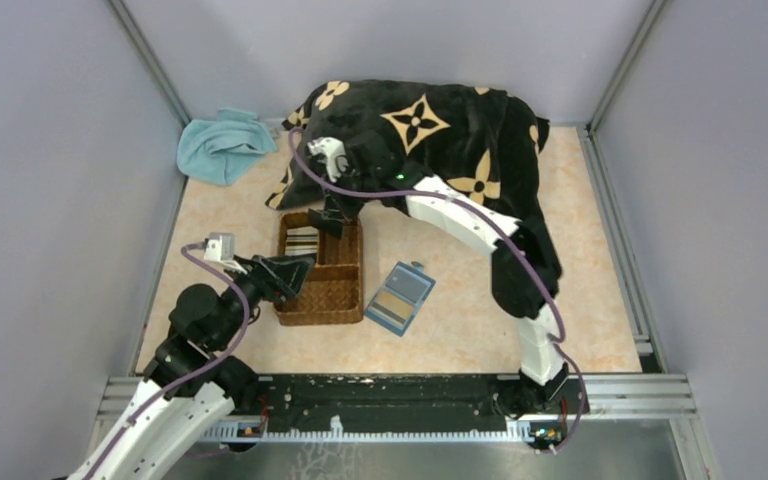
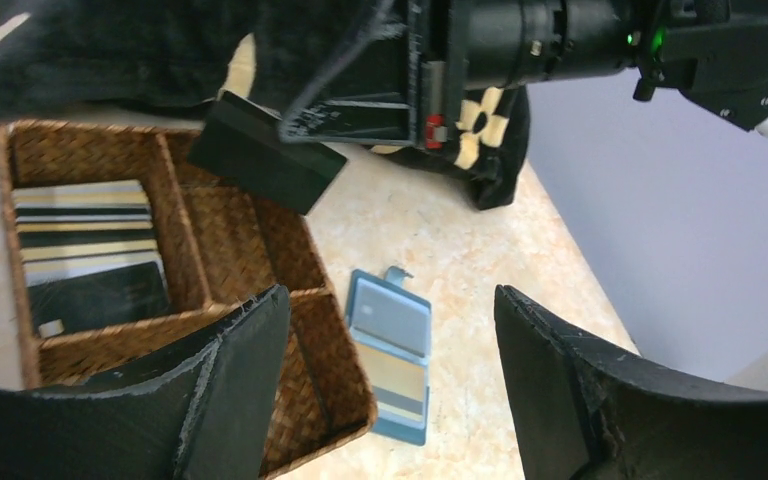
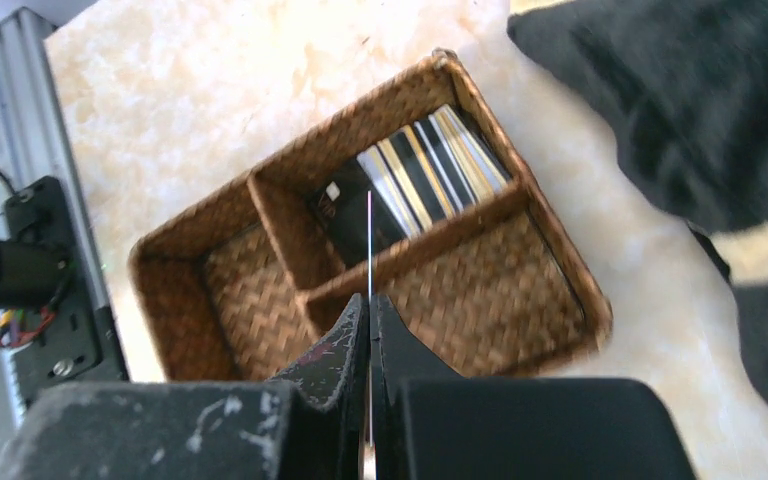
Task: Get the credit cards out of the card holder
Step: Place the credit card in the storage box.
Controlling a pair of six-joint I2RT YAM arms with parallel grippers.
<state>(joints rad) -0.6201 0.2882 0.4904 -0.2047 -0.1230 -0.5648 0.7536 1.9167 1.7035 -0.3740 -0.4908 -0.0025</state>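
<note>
Right hand pinching dark card above tray, card holder right beside it

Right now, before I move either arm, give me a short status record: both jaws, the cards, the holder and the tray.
left gripper: jaws open, nothing between them, at the woven tray's left edge
right gripper: jaws shut on a dark card, held above the woven tray
stacked cards: lying in the tray's far-left compartment
card holder: open flat on the table, right of the tray and close beside it; card faces show inside
</note>
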